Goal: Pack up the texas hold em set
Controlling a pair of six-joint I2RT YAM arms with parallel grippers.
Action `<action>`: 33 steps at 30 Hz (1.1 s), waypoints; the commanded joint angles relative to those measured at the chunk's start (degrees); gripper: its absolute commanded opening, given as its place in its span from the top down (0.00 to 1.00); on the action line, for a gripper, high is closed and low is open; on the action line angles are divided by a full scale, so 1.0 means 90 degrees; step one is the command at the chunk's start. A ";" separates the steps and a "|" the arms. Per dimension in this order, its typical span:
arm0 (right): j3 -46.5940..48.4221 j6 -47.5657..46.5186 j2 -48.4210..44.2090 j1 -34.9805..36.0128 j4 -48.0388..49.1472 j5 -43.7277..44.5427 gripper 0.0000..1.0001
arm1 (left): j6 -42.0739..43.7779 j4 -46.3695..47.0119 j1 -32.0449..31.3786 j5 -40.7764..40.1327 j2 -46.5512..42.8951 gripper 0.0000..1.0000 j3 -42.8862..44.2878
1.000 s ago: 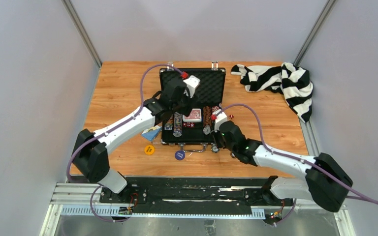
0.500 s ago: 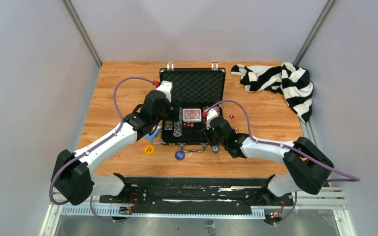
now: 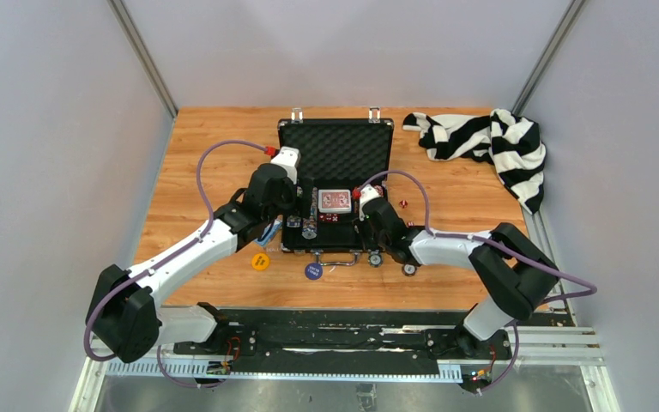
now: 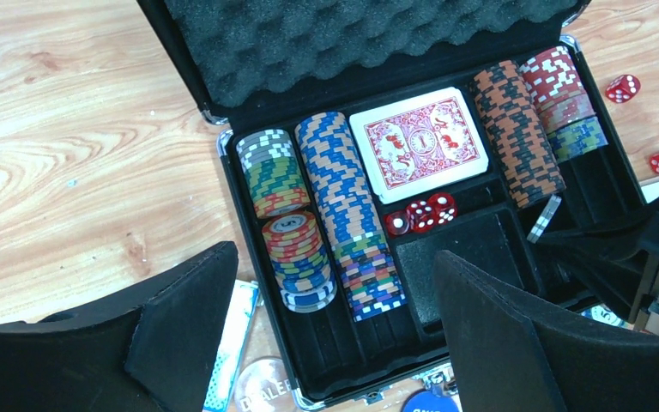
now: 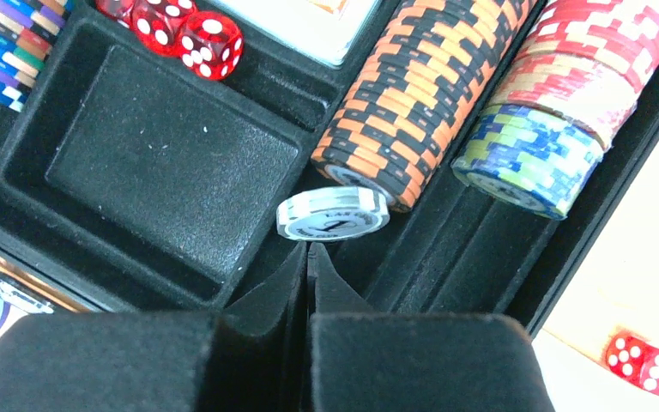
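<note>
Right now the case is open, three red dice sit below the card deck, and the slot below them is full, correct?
No: the slot below the dice is empty, as the left wrist view shows. The case is open, three red dice below the card deck.

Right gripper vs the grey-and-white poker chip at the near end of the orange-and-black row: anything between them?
Nothing visible. The shut right gripper points straight at the grey-and-white poker chip, with its tips right at the chip's edge; whether they touch cannot be told. The chip sits at the end of the orange-and-black chip row, in the same slot.
</note>
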 commanded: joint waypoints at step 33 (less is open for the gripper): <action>-0.1816 0.1116 -0.3767 0.1082 -0.1702 0.1250 0.30 | -0.0740 0.0649 -0.0014 0.0528 -0.0085 0.07 -0.0366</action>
